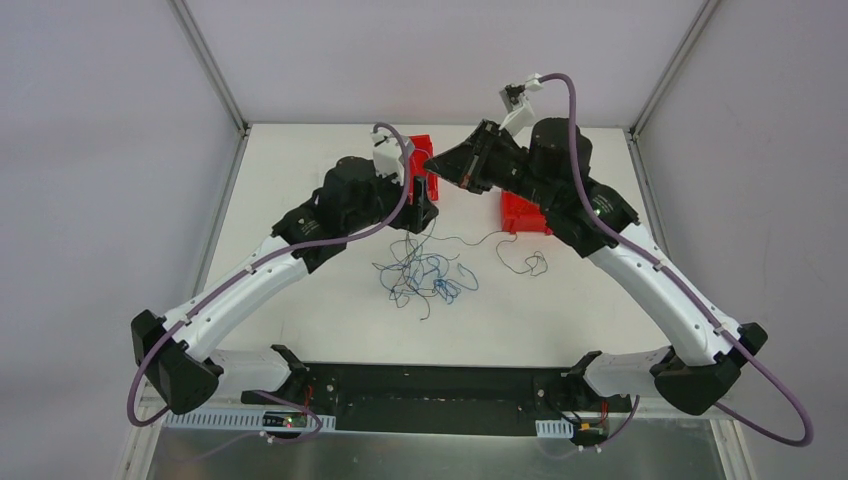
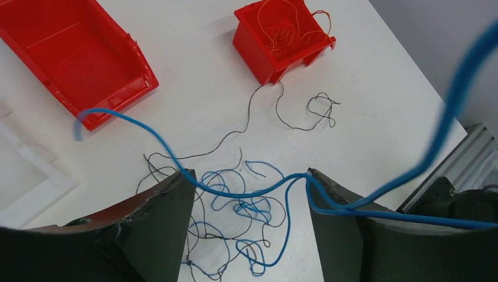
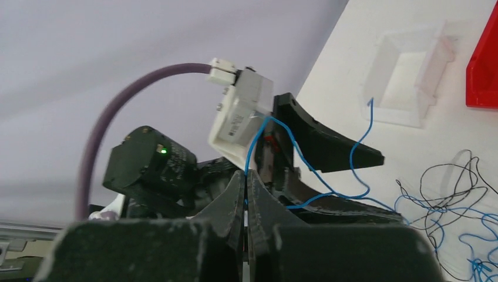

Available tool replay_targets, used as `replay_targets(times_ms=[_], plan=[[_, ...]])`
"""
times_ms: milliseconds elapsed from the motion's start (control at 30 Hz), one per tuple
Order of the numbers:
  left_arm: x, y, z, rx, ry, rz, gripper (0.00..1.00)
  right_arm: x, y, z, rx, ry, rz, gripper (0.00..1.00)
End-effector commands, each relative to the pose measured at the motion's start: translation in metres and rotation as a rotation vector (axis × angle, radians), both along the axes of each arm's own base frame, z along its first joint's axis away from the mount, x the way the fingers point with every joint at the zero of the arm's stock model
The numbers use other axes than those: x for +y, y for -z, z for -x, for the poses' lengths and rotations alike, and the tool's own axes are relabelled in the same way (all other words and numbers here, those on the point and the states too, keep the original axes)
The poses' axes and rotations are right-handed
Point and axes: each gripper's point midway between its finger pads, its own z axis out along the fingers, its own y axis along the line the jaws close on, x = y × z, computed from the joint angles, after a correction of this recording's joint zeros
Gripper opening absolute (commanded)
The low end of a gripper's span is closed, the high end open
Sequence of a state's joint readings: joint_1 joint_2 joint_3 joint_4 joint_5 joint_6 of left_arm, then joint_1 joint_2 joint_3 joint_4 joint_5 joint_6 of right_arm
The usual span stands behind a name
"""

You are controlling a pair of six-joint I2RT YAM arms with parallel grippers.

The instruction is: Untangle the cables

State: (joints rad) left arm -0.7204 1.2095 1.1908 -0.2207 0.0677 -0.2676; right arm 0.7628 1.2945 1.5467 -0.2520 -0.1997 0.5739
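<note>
Cables [image 1: 418, 274] lie tangled; right fingers [image 3: 235, 198] pinch one.

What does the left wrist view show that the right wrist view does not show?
Only the left wrist view shows the orange wires inside the small red bin. Only the right wrist view shows the right gripper shut on the blue cable, and the left arm's wrist camera with its purple cable. Both show that blue cable and the tangle of blue and black cables on the table.
</note>
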Motion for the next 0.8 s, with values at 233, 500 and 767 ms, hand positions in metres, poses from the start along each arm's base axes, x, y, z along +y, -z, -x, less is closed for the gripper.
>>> replay_targets(times_ms=[233,500,767], plan=[[-0.005,-0.016,-0.018,-0.075,-0.048,0.045,0.31,-0.029,-0.047,0.014,-0.051,0.015,-0.108,0.00],[0.015,0.003,0.007,-0.018,-0.050,0.019,0.74,-0.031,-0.016,-0.025,-0.006,0.098,-0.047,0.00],[0.077,0.028,0.015,0.082,-0.315,-0.116,0.84,-0.012,-0.017,-0.091,-0.018,0.129,-0.012,0.00]])
